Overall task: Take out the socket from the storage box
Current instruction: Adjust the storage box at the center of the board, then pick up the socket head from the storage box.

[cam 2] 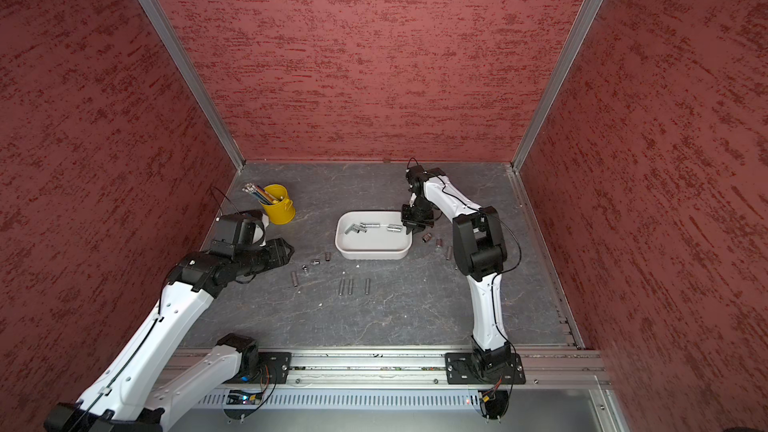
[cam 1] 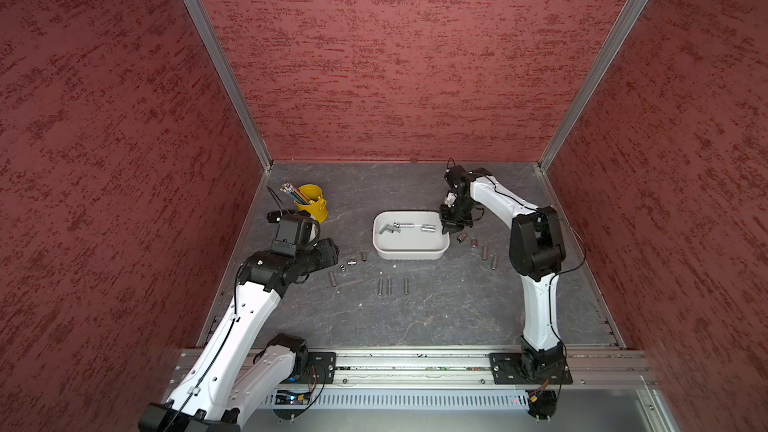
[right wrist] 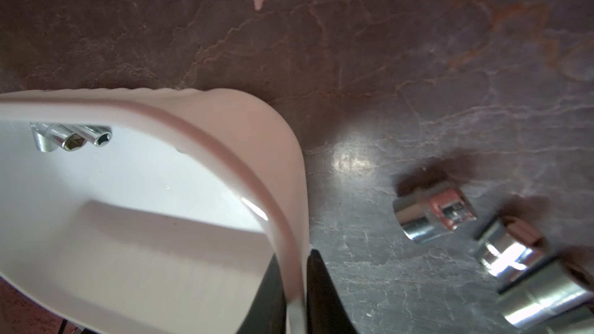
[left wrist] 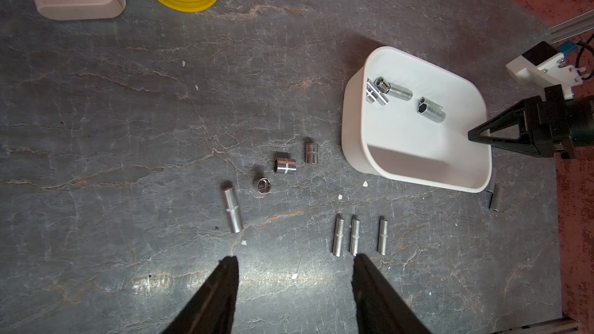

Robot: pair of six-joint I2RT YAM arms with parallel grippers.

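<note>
1. The right gripper (right wrist: 294,257) is pinching the right-hand wall of the white storage box (right wrist: 257,130), one finger inside and one outside (the jaws are almost together on the thin plastic).
2. The left gripper (left wrist: 295,257) is hanging open and empty above the grey slate-look table (left wrist: 128,123), to the left of the box and not touching it.
3. A few chrome sockets (cam 1: 405,226) are lying along the box's far side, and several more are lying on the table near the right gripper.
4. The step in hand is looking like steadying the box, with no socket being held yet.
5. The next move is probably calling for a gripper to reach over the rim and close across one round body, which may roll.
6. The right wrist view is showing the pinch on the wall, which is too small to read in both top views. Those views are instead showing a yellow pencil cup (cam 1: 311,201) at the far left and loose sockets (cam 1: 388,286) scattered around the box.
</note>
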